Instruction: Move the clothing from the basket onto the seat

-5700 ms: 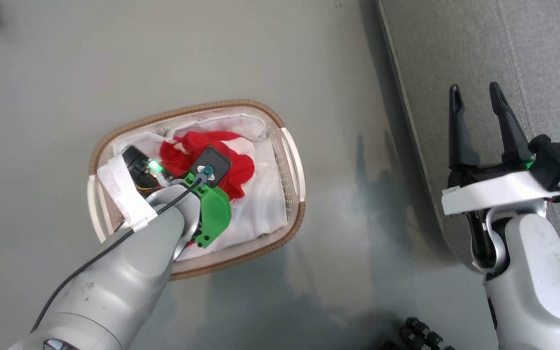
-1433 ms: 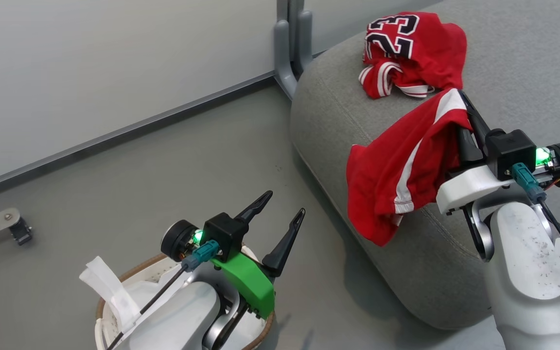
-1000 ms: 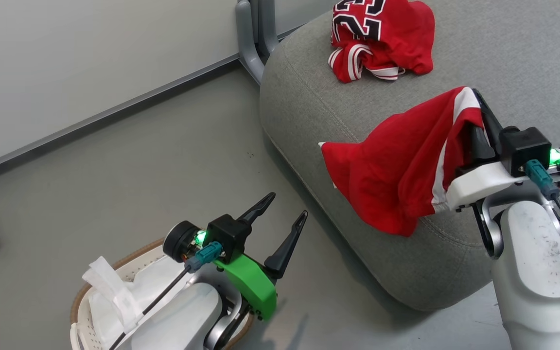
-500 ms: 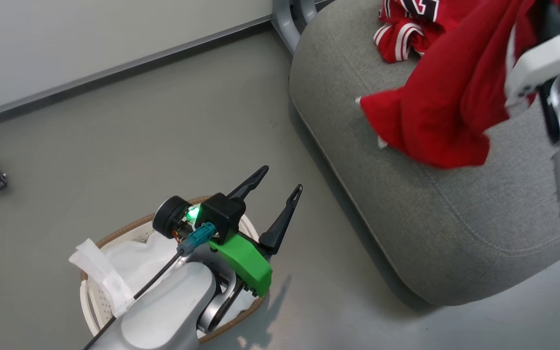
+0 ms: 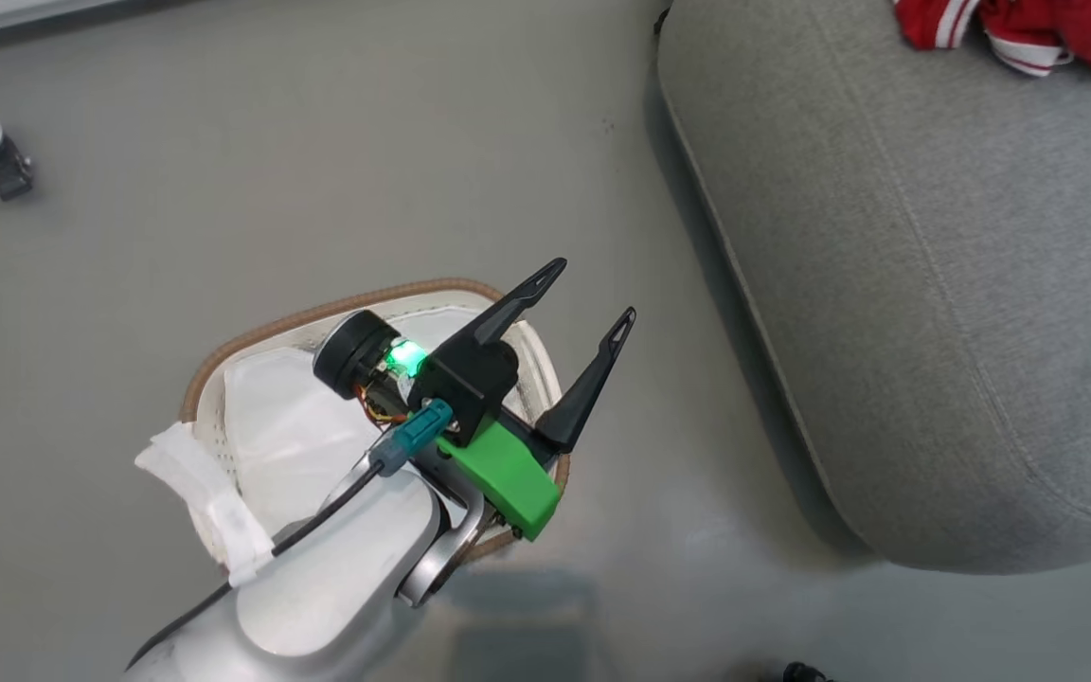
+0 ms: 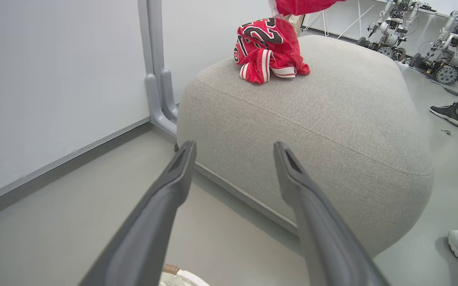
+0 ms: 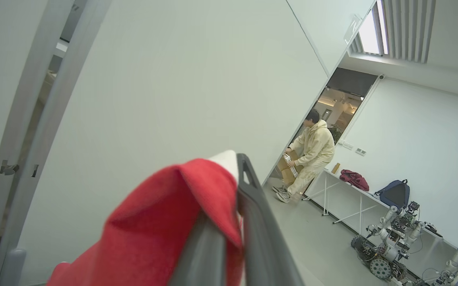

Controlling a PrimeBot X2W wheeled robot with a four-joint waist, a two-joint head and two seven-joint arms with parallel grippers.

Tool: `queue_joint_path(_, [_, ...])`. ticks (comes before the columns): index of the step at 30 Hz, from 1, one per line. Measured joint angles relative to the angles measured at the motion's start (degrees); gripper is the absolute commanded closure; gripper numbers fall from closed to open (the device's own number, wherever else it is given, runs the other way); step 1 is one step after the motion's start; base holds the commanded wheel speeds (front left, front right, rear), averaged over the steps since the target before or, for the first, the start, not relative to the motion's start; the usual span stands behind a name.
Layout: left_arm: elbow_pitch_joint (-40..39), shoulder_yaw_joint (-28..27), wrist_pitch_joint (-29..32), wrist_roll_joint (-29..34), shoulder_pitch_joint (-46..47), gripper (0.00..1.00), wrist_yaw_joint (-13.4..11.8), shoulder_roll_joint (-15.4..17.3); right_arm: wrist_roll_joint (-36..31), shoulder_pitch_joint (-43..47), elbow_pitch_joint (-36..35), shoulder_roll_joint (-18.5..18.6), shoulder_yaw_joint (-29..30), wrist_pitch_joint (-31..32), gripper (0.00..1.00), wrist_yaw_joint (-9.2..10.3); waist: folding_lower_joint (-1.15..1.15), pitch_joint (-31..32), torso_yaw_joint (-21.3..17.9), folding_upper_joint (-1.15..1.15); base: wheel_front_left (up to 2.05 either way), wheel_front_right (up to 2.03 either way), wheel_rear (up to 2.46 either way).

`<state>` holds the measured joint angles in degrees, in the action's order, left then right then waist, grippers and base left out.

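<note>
Your head camera has tipped down since half a second ago, and your right hand (image 7: 237, 178) has carried the red garment (image 7: 165, 222) up from over the seat; it now aims at a white wall (image 7: 173, 79), where a person (image 7: 312, 151) bends over a box at 3 o'clock. That hand is clamped on the garment, which drapes over one finger and falls toward 7 o'clock. From your left wrist camera you see an edge of the garment (image 6: 304, 4) hanging at 12 o'clock, just above the jersey (image 6: 268, 47). The jersey lies crumpled on the far top of the seat (image 6: 312, 119), well apart from the basket. In the head view the jersey (image 5: 1028, 28) sits at 1 o'clock, at the picture's top edge, on the seat (image 5: 886, 284). Your left hand (image 5: 593, 294) hovers over the 2 o'clock rim of the basket (image 5: 252, 336), its fingers (image 6: 165, 206) spread wide apart and pointing toward 1 o'clock. A white liner (image 5: 290, 426) shows inside the basket. The basket stands on the floor (image 5: 223, 142), with the seat at 3 o'clock from it.
</note>
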<state>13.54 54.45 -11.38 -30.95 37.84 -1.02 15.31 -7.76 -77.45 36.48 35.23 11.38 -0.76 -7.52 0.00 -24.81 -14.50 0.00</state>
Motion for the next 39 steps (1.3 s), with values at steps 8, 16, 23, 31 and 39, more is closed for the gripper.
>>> queue_joint_path(8, [-2.1, 0.2, 0.7, 1.4, 2.0, 0.0, -0.6, 1.3, -5.8, 2.8, 4.9, 0.2, 11.9, -0.4, 1.0, -0.01, 0.0, -6.7, 4.7, 0.0, 0.0, 0.0, 0.0])
queue_joint_path(16, [-3.6, 0.3, 1.6, 2.5, 3.3, 0.0, -1.2, 2.5, -13.0, 12.0, 5.3, -7.6, 23.9, -3.9, 1.0, -0.01, 0.01, -11.8, 8.5, 0.0, 0.0, 0.0, 0.0])
queue_joint_path(23, [-4.3, -0.1, 2.3, 2.5, 3.3, 0.0, -2.0, 4.1, -16.2, 14.8, 6.3, -12.4, 25.6, -6.0, 0.0, -0.01, 0.01, -13.8, 9.4, 0.0, 0.0, 0.0, 0.0])
queue_joint_path(31, [-4.7, -0.7, 2.2, 1.9, 2.4, 0.0, -3.3, 5.4, -14.5, 13.2, 11.7, -14.5, 22.4, -9.4, 0.0, -0.01, 0.01, -12.9, 6.3, 0.0, 0.0, 0.0, 0.0])
queue_joint_path(39, [-3.9, -1.9, 1.1, -0.6, 0.6, 0.0, -3.8, 5.6, -11.8, 16.9, 14.8, -16.2, 17.4, -12.7, 0.0, -0.01, 0.0, -8.6, 3.8, 0.0, 0.0, 0.0, 0.0])
